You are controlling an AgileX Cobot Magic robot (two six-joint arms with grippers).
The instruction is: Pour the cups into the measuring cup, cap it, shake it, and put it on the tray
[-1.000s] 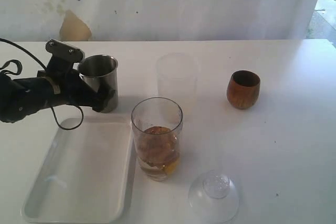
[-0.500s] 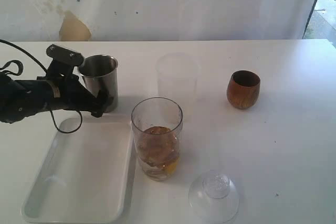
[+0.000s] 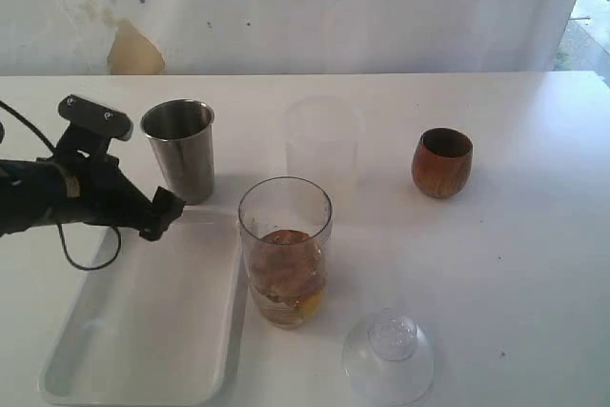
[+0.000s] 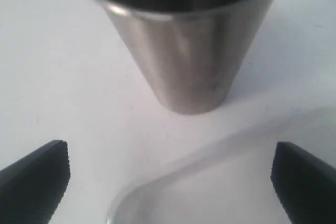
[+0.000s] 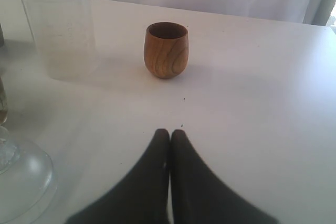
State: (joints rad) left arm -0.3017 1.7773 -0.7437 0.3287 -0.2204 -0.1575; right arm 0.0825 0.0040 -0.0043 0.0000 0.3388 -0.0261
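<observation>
The steel tumbler stands upright on the table behind the tray's far corner. My left gripper is open and empty, a short way in front and left of it, over the tray's far rim. In the left wrist view the tumbler stands beyond the spread fingertips, clear of them. The measuring cup stands in the middle, holding brown and orange contents. The wooden cup sits at the right, also ahead of my right gripper, which is shut and empty. The white tray lies at the front left.
A frosted cup stands behind the measuring cup, with the wooden cup to its right. The clear dome cap rests on the table in front, right of the measuring cup. A black cable loops from the left arm over the tray's left side.
My left gripper, which was around the steel tumbler, has opened and backed away from it to the left and front. The tumbler stays upright on the table.
</observation>
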